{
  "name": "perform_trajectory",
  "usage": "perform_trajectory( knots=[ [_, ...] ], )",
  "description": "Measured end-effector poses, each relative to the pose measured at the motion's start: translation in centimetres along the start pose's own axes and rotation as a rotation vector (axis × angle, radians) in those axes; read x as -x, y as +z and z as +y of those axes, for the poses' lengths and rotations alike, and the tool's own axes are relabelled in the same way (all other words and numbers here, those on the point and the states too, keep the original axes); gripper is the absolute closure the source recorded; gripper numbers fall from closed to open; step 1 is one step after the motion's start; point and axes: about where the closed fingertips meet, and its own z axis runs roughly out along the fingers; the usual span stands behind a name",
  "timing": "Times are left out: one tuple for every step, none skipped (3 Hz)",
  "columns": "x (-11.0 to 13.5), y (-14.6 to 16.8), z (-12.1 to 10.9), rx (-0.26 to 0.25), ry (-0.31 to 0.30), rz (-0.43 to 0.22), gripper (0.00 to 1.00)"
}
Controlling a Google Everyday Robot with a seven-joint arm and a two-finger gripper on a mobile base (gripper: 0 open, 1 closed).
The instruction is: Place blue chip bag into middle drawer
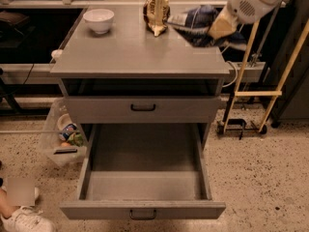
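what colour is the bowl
White bowl, camera view; gripper holds blue chip bag over the cabinet top.

Over the far right corner of the worktop (140, 52), the end effector (219, 30), smooth white plastic with a tan tip, pinches the crinkly, shiny foil blue chip bag (195, 22). Worktop and middle drawer (96, 210) are matt grey metal. The bowl (98, 20) is glossy white, and the floor (260, 178) is speckled stone.
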Motion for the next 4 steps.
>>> perform_trajectory(
  knots=[
    [-1.5,2.5,2.5,0.058,-0.010,0.051,1.00],
    [-1.5,2.5,2.5,0.058,-0.010,0.051,1.00],
    [-1.9,4.4,4.0,0.110,-0.004,0.053,1.00],
    [-1.0,4.8,8.5,0.160,0.063,-0.017,1.00]
  ],
)
